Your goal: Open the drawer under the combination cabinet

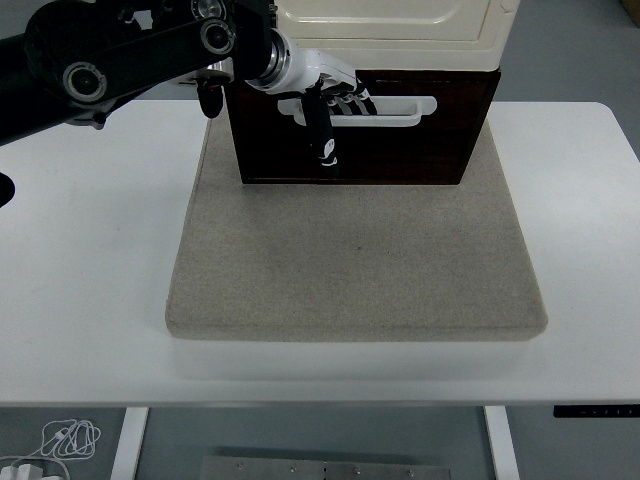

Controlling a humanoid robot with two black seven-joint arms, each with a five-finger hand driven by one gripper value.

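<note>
Head view: at ten o'clock one black left arm (pixel 120 60) is seen reaching in from the left edge, and its left hand (pixel 325 95) is placed at the drawer front near twelve o'clock. The fingers (pixel 352 100) are curled into the slot of the white handle (pixel 400 108), while the thumb hangs down across the dark panel; the handle is judged to be hooked rather than pinched. The drawer (pixel 400 150), the task's thing, is found at twelve o'clock, under the cream cabinet (pixel 400 30), and it is judged to be shut or barely started. The cabinet is stood on a beige mat (pixel 350 270) that covers the middle of the white table (pixel 80 280). The right hand is not seen at all. Trouble could be caused in two ways: the fingers could be slipped out of the shallow slot if the pull is angled upward, and the whole cabinet could be dragged over the mat towards six o'clock, since nothing is seen bracing it. Counted: one arm, one hand, one drawer, one handle, one cabinet, one mat, one table.
</note>
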